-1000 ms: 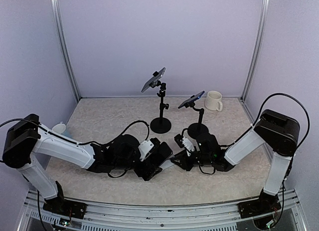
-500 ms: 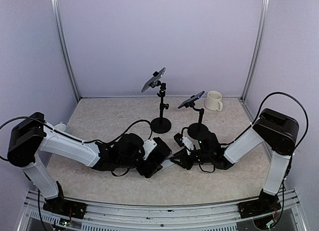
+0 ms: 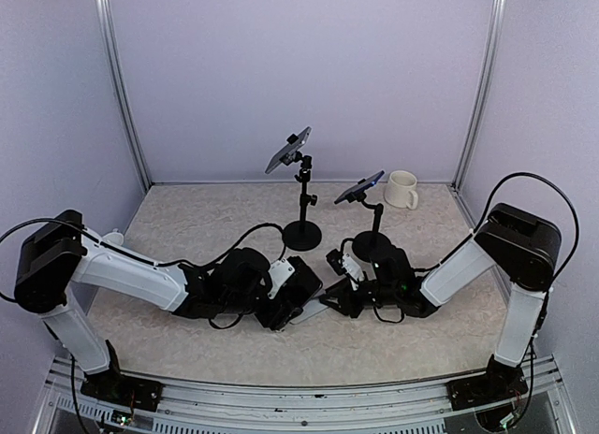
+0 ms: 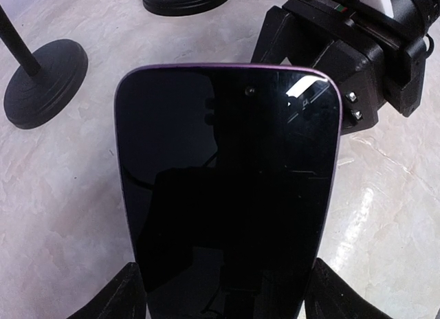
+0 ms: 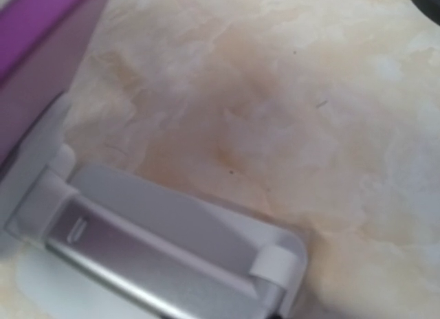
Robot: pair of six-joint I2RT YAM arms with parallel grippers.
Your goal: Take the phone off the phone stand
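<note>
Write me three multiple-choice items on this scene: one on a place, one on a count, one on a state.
1. Where on the table does the cream mug stand?
A. near left corner
B. far right corner
C. dead centre

2. How many tall black stands hold a device aloft?
A. one
B. two
C. four

3. The screen of the purple-edged phone is:
A. dark
B. showing a bright picture
C. covered by a cloth

Answers:
1 B: in the top view the mug sits at the far edge on the right.
2 B: two stands rise at the back, each with a device on top.
3 A: the left wrist view shows black glass with only reflections.
</note>
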